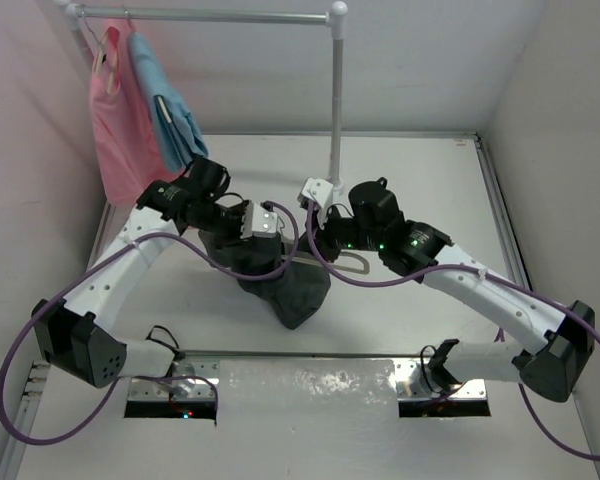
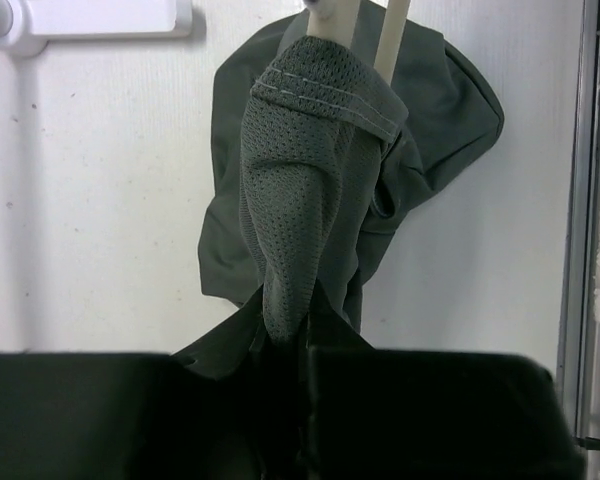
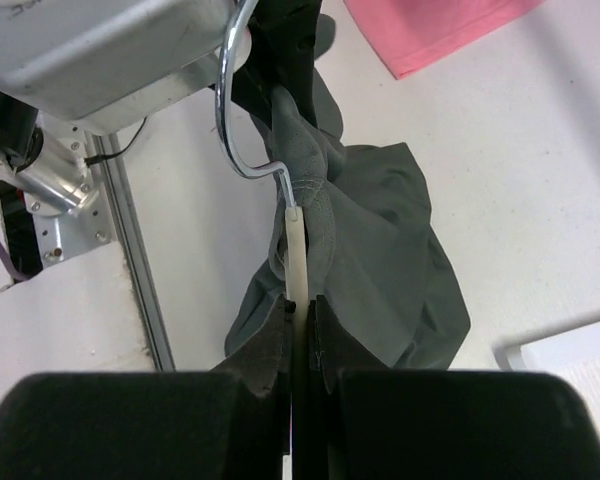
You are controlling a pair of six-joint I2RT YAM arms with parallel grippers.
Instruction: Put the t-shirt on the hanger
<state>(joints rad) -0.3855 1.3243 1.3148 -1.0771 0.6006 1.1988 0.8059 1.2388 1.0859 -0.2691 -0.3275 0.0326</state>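
Observation:
The dark charcoal t-shirt (image 1: 280, 280) hangs bunched between my two grippers above the table's middle. My left gripper (image 1: 263, 228) is shut on a fold of the t-shirt (image 2: 300, 200), which stretches away toward two pale hanger bars (image 2: 392, 35). My right gripper (image 1: 325, 232) is shut on the pale beige hanger (image 3: 294, 255), whose bar runs up between the jaws to its metal hook (image 3: 235, 120). The t-shirt (image 3: 380, 250) drapes round the hanger there. A piece of the hanger (image 1: 352, 266) shows beside the shirt in the top view.
A grey pipe rail (image 1: 210, 15) with an upright post (image 1: 335, 100) stands at the back. A pink garment (image 1: 115, 120) and a light blue garment (image 1: 165, 105) hang from it at the left. White walls close in both sides.

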